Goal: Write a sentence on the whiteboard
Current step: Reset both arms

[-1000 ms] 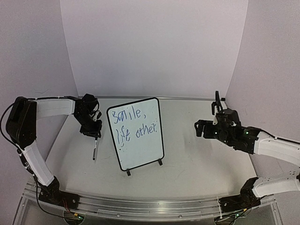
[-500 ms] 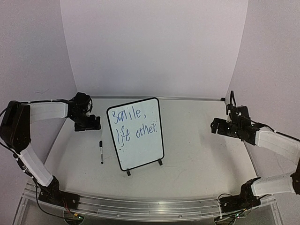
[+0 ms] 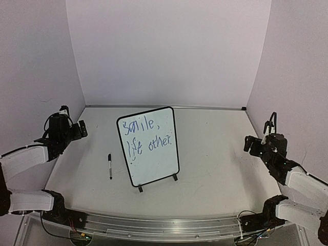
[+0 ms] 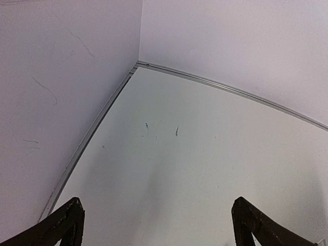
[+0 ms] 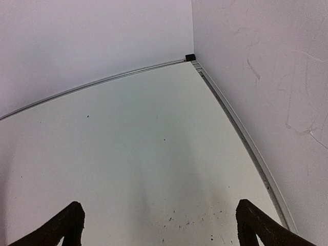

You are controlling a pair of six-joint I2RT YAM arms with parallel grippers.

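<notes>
The whiteboard [image 3: 151, 154] stands upright on its two feet in the middle of the table. The sentence [image 3: 147, 135] is written on it in blue, in two lines. A black marker [image 3: 109, 166] lies flat on the table just left of the board, touching nothing. My left gripper [image 3: 61, 131] is at the far left by the wall, well away from the marker. It is open and empty [image 4: 157, 206]. My right gripper [image 3: 264, 143] is at the far right, also open and empty [image 5: 159, 206]. Both wrist views show only bare table and walls.
Purple-white walls close in the table [image 3: 215, 154] at the back and on both sides. A metal rail [image 3: 164, 106] runs along the back edge. Small dark specks [image 5: 179, 223] dot the table in front of the right gripper.
The left gripper opened and let go of the marker, which now lies on the table left of the board. Both arms drew back toward their side walls.
</notes>
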